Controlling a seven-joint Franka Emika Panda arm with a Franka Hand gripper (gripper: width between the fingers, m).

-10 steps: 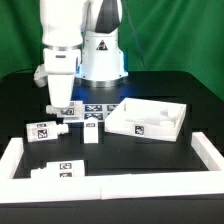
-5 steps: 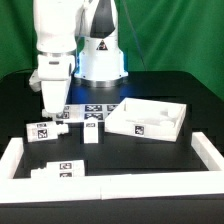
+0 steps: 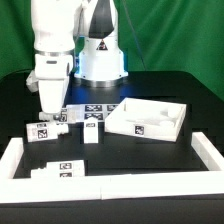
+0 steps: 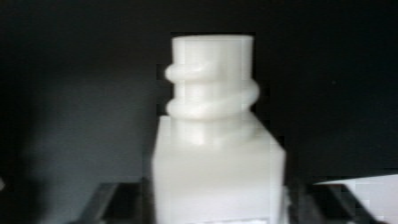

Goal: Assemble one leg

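A white leg [image 3: 43,128] with a tag lies on the black table at the exterior view's left. My gripper [image 3: 51,108] hangs just above and behind it. In the wrist view another leg, lying behind this one, fills the middle, its threaded end pointing away, and its square body sits between my gripper's [image 4: 217,206] dark fingers [image 4: 125,205]. The jaws stand open on either side of it, with narrow gaps. A third leg [image 3: 92,131] lies near the middle, its end toward the camera. A fourth leg [image 3: 62,171] lies by the front rim.
The large white square panel [image 3: 172,131] with a raised rim lies at the exterior view's right. The marker board [image 3: 97,108] lies behind the legs, by the robot base. A white border wall [image 3: 110,186] runs along the front and both sides.
My arm has moved toward the exterior view's left and come down closer over the leg behind the left one. The leg under my gripper has moved left and toward the front; the other parts on the table have not moved.
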